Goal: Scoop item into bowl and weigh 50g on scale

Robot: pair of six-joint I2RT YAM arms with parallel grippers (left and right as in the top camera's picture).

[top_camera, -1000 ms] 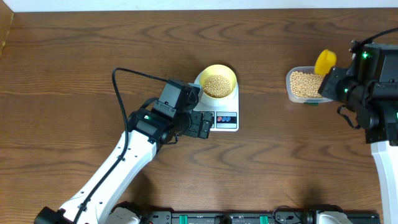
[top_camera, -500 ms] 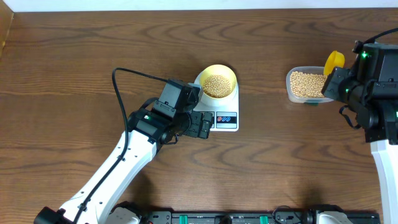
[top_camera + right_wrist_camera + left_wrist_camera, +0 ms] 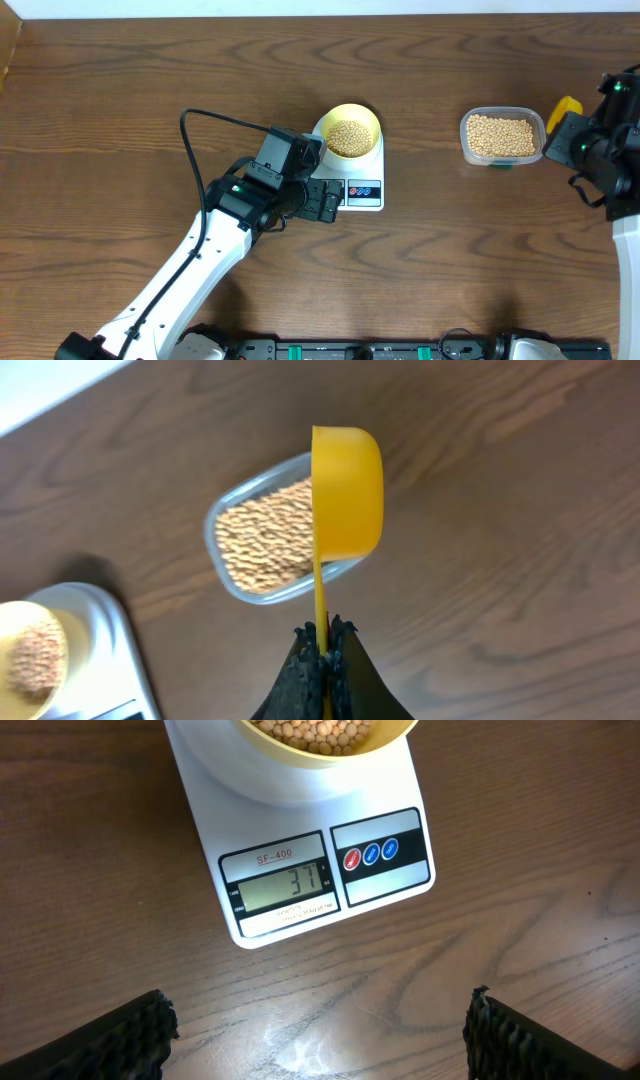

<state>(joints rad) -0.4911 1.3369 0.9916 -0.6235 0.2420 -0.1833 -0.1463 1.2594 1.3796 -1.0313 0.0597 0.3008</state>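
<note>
Because the display [image 3: 283,886] of the scale [image 3: 372,172] reads 37, the task is, in my judgement, well past the half, and one smaller portion is needed. The pale yellow bowl [image 3: 368,118] stands on the scale with a heap of beans [image 3: 347,138] in it. Many more beans lie in the clear tub [image 3: 463,135], which stands well apart to the right of the scale. The right gripper [image 3: 323,652] is closed tight on the thin handle [image 3: 320,595] of the yellow scoop [image 3: 347,490] and holds it just beside the right end of the tub. The scoop shows only its outer side, so I cannot tell if anything is in it. The left gripper [image 3: 320,1040] is wide open, holds nothing, and hangs over the table [image 3: 120,100] just in front of the scale, where its camera sees the number well. To do the next scoop well, I would bring the scoop low into the tub and take only a part load. I would carry it level to the bowl and then tip it slowly, so that the beans fall few at a time, stopping as the number comes near 50. The scoop should not press on the bowl or the scale, because this would falsify the reading.
</note>
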